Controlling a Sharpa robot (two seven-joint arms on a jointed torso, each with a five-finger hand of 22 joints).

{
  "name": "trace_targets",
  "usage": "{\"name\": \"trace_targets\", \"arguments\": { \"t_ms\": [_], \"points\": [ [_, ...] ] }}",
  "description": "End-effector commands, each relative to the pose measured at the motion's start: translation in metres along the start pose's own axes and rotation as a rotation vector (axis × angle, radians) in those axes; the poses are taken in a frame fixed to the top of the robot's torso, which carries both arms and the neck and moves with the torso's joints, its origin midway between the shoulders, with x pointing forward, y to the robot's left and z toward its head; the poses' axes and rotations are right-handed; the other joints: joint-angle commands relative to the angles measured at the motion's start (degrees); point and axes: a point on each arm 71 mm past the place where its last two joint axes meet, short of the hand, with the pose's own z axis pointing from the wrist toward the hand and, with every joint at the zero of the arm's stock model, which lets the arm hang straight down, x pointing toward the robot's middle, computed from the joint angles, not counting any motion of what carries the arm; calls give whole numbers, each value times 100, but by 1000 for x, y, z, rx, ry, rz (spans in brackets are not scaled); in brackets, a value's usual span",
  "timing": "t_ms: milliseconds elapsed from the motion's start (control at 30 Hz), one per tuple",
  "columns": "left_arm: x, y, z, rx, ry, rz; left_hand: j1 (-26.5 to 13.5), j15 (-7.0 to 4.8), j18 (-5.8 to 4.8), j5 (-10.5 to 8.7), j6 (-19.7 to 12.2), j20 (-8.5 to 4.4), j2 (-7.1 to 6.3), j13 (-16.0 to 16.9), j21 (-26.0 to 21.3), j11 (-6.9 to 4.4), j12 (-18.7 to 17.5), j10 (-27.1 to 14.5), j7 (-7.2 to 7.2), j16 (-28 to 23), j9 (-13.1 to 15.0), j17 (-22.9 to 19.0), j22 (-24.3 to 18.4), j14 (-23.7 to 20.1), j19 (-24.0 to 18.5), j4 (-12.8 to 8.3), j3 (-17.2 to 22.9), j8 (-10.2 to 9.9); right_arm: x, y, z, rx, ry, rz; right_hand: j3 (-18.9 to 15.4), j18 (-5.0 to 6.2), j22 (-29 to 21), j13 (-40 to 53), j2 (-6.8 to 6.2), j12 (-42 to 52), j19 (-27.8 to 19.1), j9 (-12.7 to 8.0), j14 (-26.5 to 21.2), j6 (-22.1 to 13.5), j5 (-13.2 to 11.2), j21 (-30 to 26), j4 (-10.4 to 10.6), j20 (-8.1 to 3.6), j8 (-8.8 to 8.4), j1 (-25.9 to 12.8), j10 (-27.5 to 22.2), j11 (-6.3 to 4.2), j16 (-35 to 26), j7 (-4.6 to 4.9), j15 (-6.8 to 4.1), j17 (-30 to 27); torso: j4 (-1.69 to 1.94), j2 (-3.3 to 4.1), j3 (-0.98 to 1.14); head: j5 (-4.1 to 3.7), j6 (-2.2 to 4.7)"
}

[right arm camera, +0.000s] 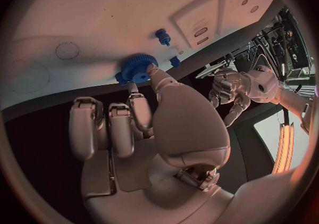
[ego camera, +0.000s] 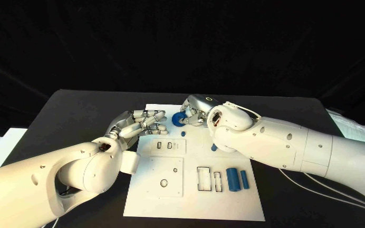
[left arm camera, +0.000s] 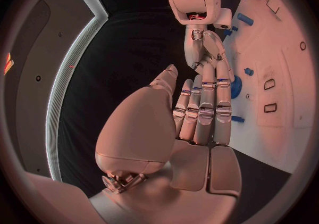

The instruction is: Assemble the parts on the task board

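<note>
The white task board [ego camera: 194, 201] lies mid-table. At its far edge my right hand [ego camera: 196, 109] pinches a blue gear [ego camera: 179, 120] between thumb and a finger; the right wrist view shows the gear [right arm camera: 137, 68] at the thumb tip, over the board [right arm camera: 100, 16]. My left hand [ego camera: 141, 123] hovers just left of the gear, by the board's far left corner, fingers straight and holding nothing [left arm camera: 199, 112]. A thick blue cylinder [ego camera: 232, 179] and a slimmer blue peg [ego camera: 244, 179] lie near the board's right edge. A small blue piece [ego camera: 214, 147] sits under the right forearm.
The board has rectangular slots [ego camera: 204, 179] and round holes [ego camera: 163, 183] in its near half. Small blue pegs [right arm camera: 162, 36] stand near the gear. White paper [ego camera: 346, 125] lies at the table's right edge, cables [ego camera: 319, 188] trail beside the right arm.
</note>
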Motion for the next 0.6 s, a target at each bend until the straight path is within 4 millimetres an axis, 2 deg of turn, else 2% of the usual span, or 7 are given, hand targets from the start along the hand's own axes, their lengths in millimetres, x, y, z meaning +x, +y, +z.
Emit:
{"name": "trace_targets", "arguments": {
  "t_ms": [33, 400, 600],
  "points": [
    [3, -1, 0, 3, 23, -9, 56, -7, 73, -19, -8, -7, 28, -5, 32, 27, -39, -12, 28, -41, 6, 13, 13, -55, -45, -52, 10, -38, 1, 0, 0, -2, 10, -16, -112, -55, -51, -208, -126, -248, -24, -32, 500, -223, -14, -44, 28, 75, -28, -22, -177, 50, 12, 56, 82, 1049, 1, -2, 2, 0, -4],
    [2, -1, 0, 2, 22, -8, 62, -6, 73, -19, -14, -8, 26, -7, 36, 30, -47, -18, 30, -46, 5, 22, 19, -59, -51, -65, 16, -45, 0, -2, -2, -10, -6, -2, -239, -50, -68, -237, -169, -283, -38, -14, 496, -283, 17, -55, 111, 113, 6, -78, -196, 73, 6, 73, 109, 1037, 1, 0, 6, 1, -8],
    [1, -1, 0, 2, 20, -8, 62, -6, 73, -19, -14, -8, 26, -7, 36, 30, -47, -18, 30, -46, 5, 22, 19, -59, -51, -65, 16, -45, -11, -11, -14, -53, -80, 76, -279, -56, -26, -115, -106, -143, -12, 14, 499, -150, 219, -34, 153, 105, 62, -34, -88, 43, 10, 39, 89, 1048, -2, -7, 7, -5, -5]
  ]
}}
